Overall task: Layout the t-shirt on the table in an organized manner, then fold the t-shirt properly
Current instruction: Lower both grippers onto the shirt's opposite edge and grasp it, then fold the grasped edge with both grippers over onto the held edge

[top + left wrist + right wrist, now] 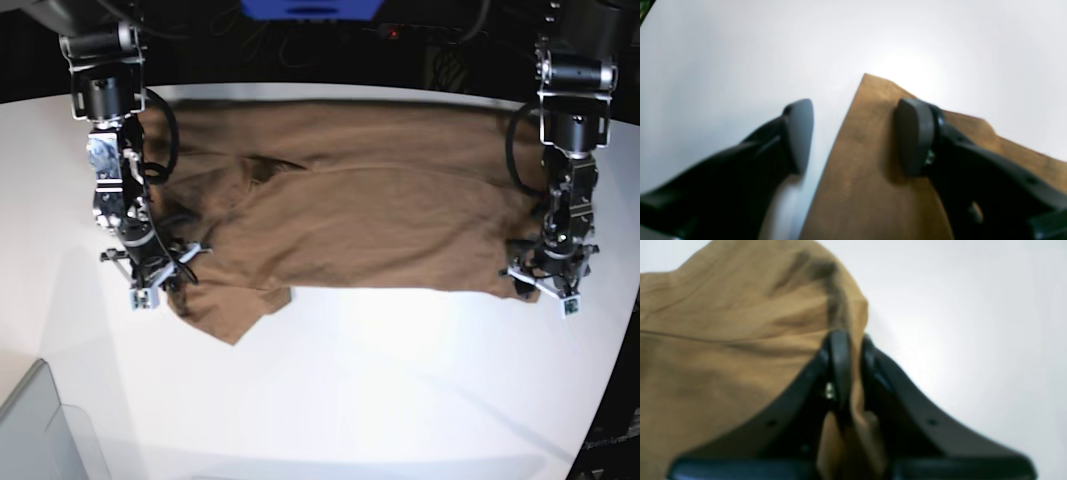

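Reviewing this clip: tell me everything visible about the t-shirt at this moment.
The t-shirt is plain brown cloth, spread wide across the far part of the white table, mostly flat with wrinkles near one sleeve. That sleeve, at the base view's left, hangs toward the camera in a loose point. The right claw is shut on a bunched fold there. At the other end, the left claw stands open, straddling a straight edge of the cloth near a corner, one finger over the fabric, the other over bare table.

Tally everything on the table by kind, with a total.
Brown t-shirt: 1
Clear grey bin at the table corner: 1
Black grippers: 2, left gripper and right gripper
Total: 4
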Controlling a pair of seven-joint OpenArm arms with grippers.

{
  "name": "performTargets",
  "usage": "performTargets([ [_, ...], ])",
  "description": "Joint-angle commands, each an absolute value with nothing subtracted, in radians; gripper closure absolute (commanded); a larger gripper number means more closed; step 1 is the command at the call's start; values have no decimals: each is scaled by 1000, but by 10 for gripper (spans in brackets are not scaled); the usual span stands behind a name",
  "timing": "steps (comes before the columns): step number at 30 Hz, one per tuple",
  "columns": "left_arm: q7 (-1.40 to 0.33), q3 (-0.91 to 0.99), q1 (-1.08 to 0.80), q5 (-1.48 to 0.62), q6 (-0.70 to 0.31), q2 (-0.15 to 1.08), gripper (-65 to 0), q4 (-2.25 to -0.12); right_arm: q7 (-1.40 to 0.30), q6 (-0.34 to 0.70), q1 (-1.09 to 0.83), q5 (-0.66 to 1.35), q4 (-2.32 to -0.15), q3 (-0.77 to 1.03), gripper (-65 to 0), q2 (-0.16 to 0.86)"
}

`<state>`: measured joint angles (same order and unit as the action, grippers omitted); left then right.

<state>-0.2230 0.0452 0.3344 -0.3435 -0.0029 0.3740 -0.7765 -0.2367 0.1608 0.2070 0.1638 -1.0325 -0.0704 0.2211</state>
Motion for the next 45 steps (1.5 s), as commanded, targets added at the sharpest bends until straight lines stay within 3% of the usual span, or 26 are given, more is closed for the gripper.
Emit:
performTargets([
  [1,-217,38,369,-338,1,390,-383,-774,-311,170,205,156,-1024,-70,0,222],
  [5,-211,1,380,-346,1,389,-361,-710,-311,170,205,156,-1023,-70,0,216],
  [10,-208,-8,380,-343,1,369,-136,-705,-311,170,206,156,-1023,-70,0,217],
  [14,-211,-8,381,-348,1,364,0,-730,-291,170,205,157,-1043,-70,0,219],
  [21,-217,-7,337,-371,1,371,-3,-885,-283,170,130,159,-1211,36,0,211],
  [36,-209,-5,171,-725,2,470,-3,-1208,-251,171,-7,162,-1481,196,0,150],
  [45,-217,179,10,-751,2,460,-3,-1362,-177,171,-157,254,-1575,225,0,133],
])
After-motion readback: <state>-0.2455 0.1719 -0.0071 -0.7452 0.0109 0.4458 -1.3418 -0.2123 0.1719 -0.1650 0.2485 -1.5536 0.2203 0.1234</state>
